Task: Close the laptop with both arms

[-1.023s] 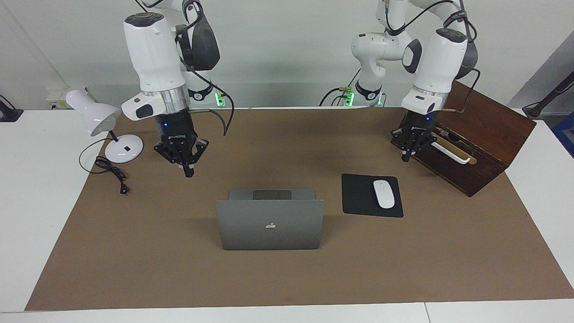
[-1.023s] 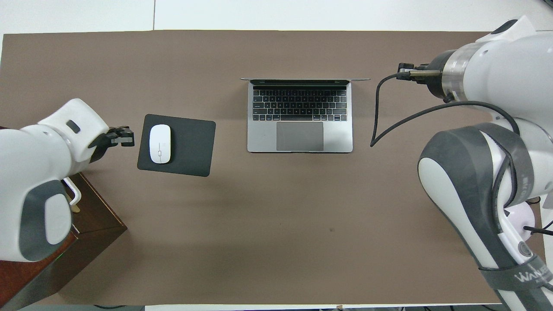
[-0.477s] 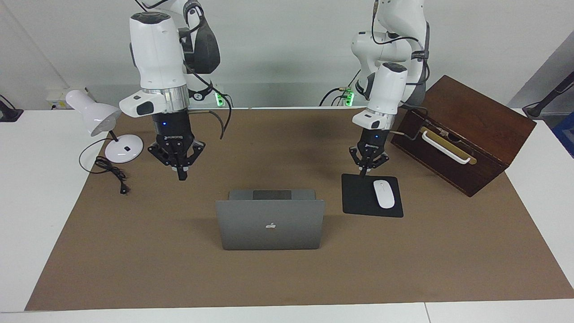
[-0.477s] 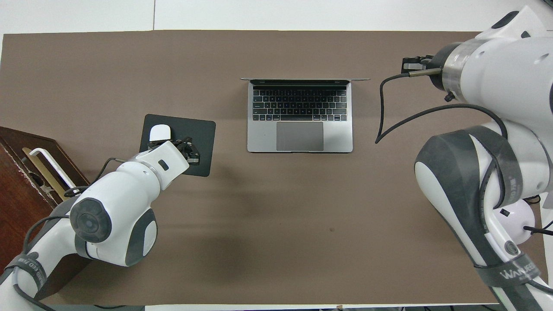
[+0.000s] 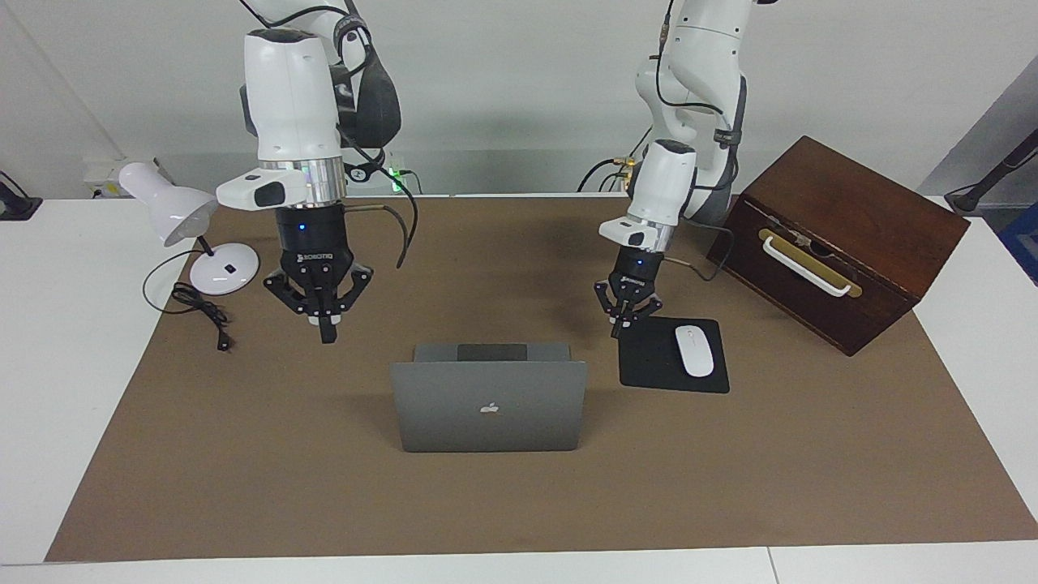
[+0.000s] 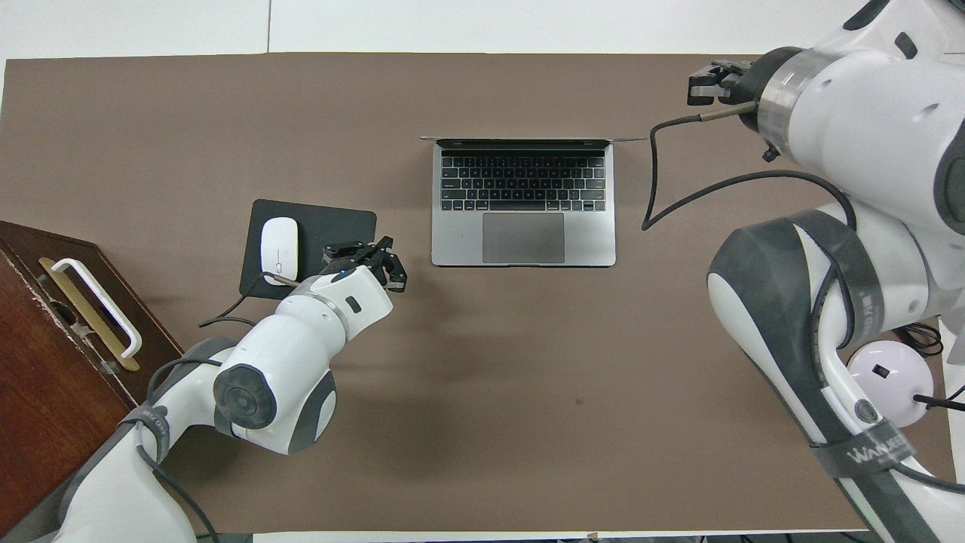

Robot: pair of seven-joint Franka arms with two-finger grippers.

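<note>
So the laptop (image 5: 487,414) is sitting open pretty much in the middle of the brown mat (image 5: 243,454). Its lid is standing upright with the Apple logo facing away from the robots, and the keyboard is on their side. Neither arm is touching it.

The left gripper (image 5: 619,328) hangs up in the air over the mat, right at the corner of the black mouse pad (image 5: 649,361), in the gap between the pad and the laptop. Its fingers look pressed together into one point, aimed down, with nothing between them. The right gripper (image 5: 327,328) hovers over bare mat toward the right arm's end of the table, off to the side of the laptop. Its fingers are also pinched together on nothing and pointing down at a slant.

Other stuff: a white mouse (image 5: 694,350) lies on the pad. A dark wooden box (image 5: 859,219) with a white handle sits toward the left arm's end. A little white desk lamp (image 5: 169,211) with its cord is at the right arm's end.
</note>
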